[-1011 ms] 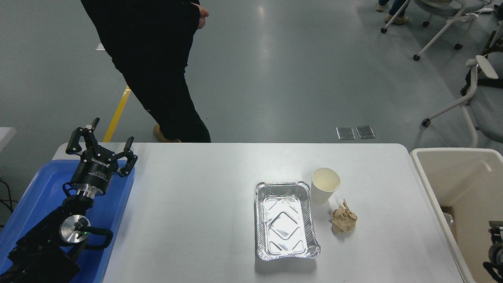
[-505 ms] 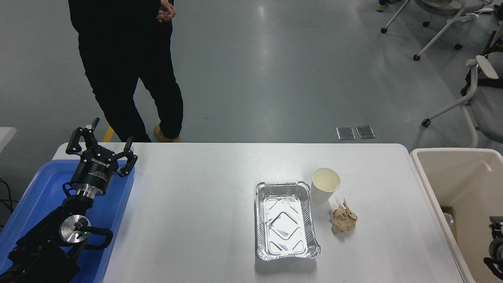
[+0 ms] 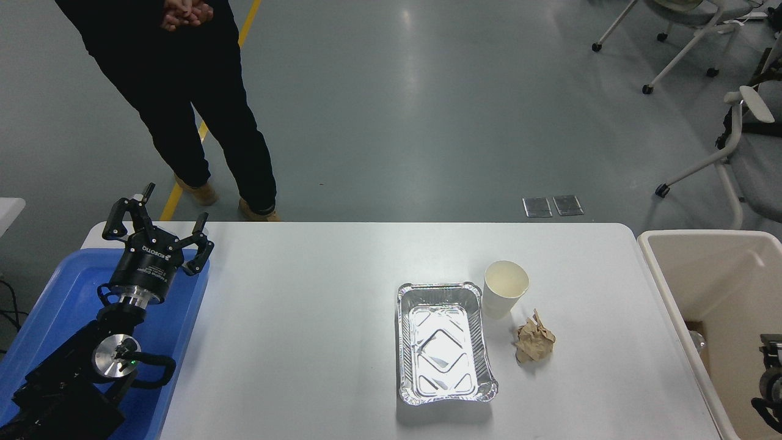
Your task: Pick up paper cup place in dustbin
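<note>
The left gripper (image 3: 160,220) is parked at the lower left over the blue tray (image 3: 55,299), its fingers spread wide with nothing between them. Beyond it, on the far side of the table (image 3: 305,342), a person (image 3: 177,91) in dark clothes stands with hands clasped. Well to the right of the left gripper lies the foil tray (image 3: 443,342), its long side running away from the camera. The paper cup (image 3: 504,288) stands upright just beside the foil tray's far right corner, mouth open to the top, well apart from both arms. Just nearer than the cup and slightly right sits the crumpled brown paper ball (image 3: 534,340), near the cup but not touching it. Further right, off the table's edge, is the dustbin (image 3: 672,269). Only a small part of the right arm (image 3: 771,379) shows at the lower right edge, over the dustbin; the right gripper itself is partly out of view.
</note>
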`<move>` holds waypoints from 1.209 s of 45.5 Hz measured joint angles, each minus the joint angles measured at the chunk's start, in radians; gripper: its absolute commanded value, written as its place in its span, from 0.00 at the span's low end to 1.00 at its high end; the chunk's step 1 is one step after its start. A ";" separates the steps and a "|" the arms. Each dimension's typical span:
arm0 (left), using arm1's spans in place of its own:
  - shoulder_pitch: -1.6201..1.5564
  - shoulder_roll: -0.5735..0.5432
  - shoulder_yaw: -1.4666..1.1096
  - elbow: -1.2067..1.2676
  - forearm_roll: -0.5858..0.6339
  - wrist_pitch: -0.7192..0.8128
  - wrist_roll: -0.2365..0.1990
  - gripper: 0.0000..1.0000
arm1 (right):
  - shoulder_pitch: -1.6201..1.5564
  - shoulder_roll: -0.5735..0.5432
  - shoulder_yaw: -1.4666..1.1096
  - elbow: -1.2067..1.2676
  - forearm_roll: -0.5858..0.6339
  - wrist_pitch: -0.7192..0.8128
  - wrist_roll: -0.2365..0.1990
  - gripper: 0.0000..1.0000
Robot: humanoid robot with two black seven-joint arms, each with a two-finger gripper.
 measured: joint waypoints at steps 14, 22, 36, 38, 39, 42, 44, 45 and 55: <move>0.000 0.000 0.000 0.000 0.000 0.000 0.000 0.98 | -0.001 0.000 0.000 0.002 0.000 0.000 0.000 1.00; 0.000 0.000 0.000 0.000 0.000 0.000 0.000 0.98 | 0.013 -0.021 -0.005 0.012 0.000 0.004 0.000 1.00; 0.000 0.000 0.000 0.000 0.000 0.000 0.000 0.98 | 0.242 -0.206 -0.171 0.190 -0.002 0.009 0.000 1.00; 0.000 0.000 0.000 0.000 0.000 0.000 0.000 0.98 | 0.300 -0.225 -0.234 0.221 -0.002 0.010 0.000 1.00; 0.000 0.000 0.000 0.000 0.000 0.000 0.000 0.98 | 0.323 -0.233 -0.260 0.231 -0.002 0.010 0.000 1.00; 0.000 0.000 0.000 0.000 0.000 0.000 0.000 0.98 | 0.414 -0.256 -0.364 0.268 -0.002 0.010 0.000 1.00; 0.000 0.000 0.000 0.000 0.000 0.000 0.000 0.98 | 0.465 -0.264 -0.422 0.287 -0.003 0.011 0.000 1.00; 0.000 0.000 0.000 0.000 0.000 0.000 0.000 0.98 | 0.500 -0.269 -0.466 0.301 -0.003 0.012 0.000 1.00; 0.000 0.000 0.000 0.000 0.000 0.000 0.000 0.98 | 0.785 -0.261 -0.807 0.432 -0.011 0.017 0.000 1.00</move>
